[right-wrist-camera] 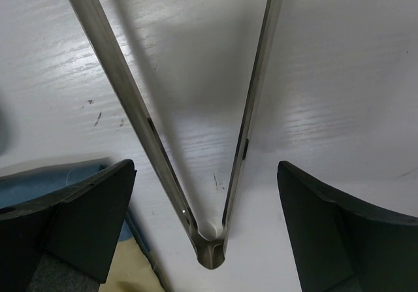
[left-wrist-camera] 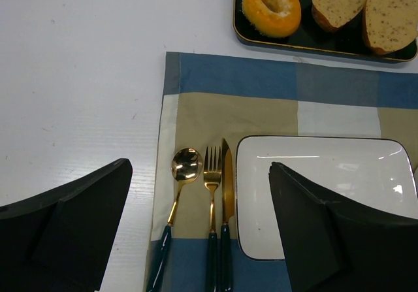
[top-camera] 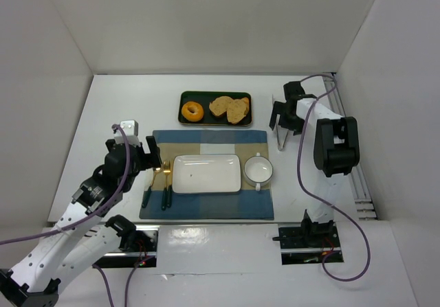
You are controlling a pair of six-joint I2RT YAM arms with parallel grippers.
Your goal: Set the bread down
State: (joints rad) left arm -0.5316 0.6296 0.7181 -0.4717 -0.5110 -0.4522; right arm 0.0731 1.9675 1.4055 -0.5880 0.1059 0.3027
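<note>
Bread (top-camera: 238, 111) sits in the dark tray (top-camera: 214, 93) at the back of the table, well apart from the right gripper (top-camera: 280, 120), which hangs spread wide astride the tongs (right-wrist-camera: 210, 256), grasping nothing. The left gripper (left-wrist-camera: 201, 168), also released, hovers over the cutlery (left-wrist-camera: 211, 194).

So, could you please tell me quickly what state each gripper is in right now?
Left gripper: open, holding nothing.
Right gripper: open, astride the metal tongs, not gripping them.

White plate (top-camera: 206, 173), cup (top-camera: 258, 169), cutlery (top-camera: 159, 183) on checked placemat (top-camera: 206, 142); steel tongs (right-wrist-camera: 210, 251) alongside; doughnut (top-camera: 192, 110) in dark tray (top-camera: 206, 95).
</note>
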